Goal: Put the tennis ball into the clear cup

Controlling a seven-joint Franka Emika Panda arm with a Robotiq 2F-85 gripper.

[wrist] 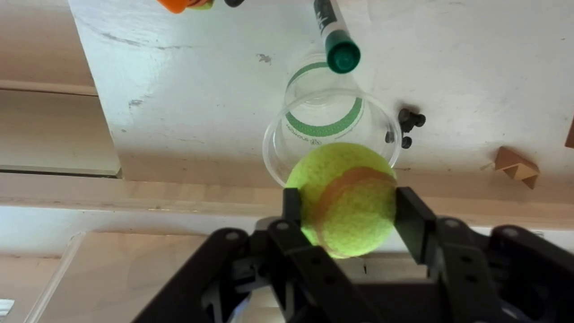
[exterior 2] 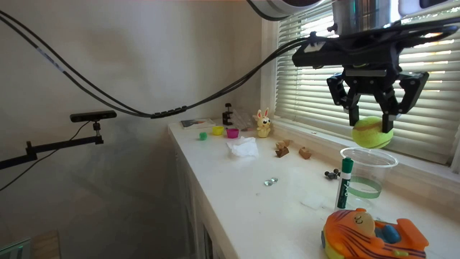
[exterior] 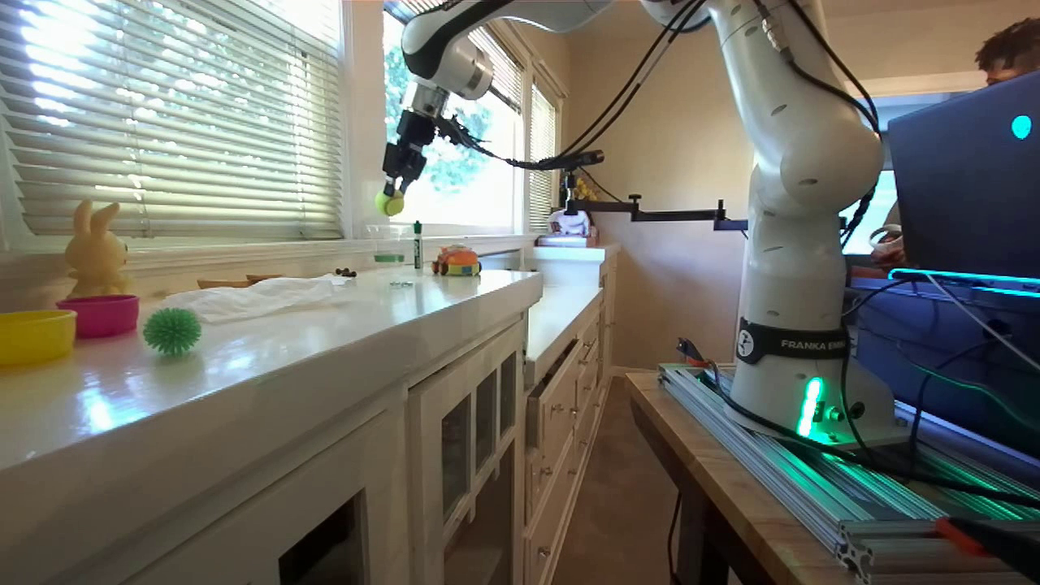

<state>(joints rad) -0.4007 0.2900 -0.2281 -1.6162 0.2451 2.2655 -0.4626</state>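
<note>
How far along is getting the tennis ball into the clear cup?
Done: the tennis ball is off the counter, gripped between the jaws. In hand: placement, with the ball hanging above the clear plastic cup. Left: likely lowering and releasing it, since the cup holds no ball yet.

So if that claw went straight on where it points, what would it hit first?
Likely the clear cup: the claw points down at it, gripping the tennis ball, which should touch first, though depth is unclear.
</note>
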